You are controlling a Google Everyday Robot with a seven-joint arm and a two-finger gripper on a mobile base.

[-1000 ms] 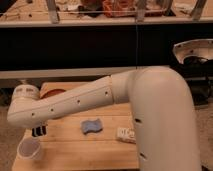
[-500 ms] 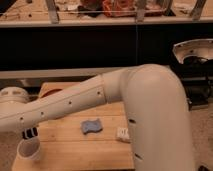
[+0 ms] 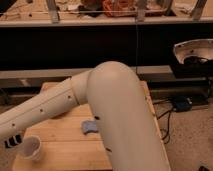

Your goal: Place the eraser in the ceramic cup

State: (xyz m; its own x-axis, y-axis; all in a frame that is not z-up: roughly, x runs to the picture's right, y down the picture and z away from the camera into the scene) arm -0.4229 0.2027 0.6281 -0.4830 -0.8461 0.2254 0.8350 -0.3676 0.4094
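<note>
Ceramic cup (image 3: pixel 30 148) reached, drop pending

The off-white cup stands at the table's (image 3: pixel 62 146) 7 o'clock, with the gripper (image 3: pixel 12 141) just at its 10 o'clock. I cannot tell the jaws' opening or load. A blue-grey piece (image 3: pixel 90 126) lies mid-table. The next move probably calls for centring over the rim before release

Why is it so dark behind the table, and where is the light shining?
Camera view: light falls on the white arm and the wooden table; the band behind looks black; the gripper, at the left edge beside the ceramic cup, shows dark.
</note>
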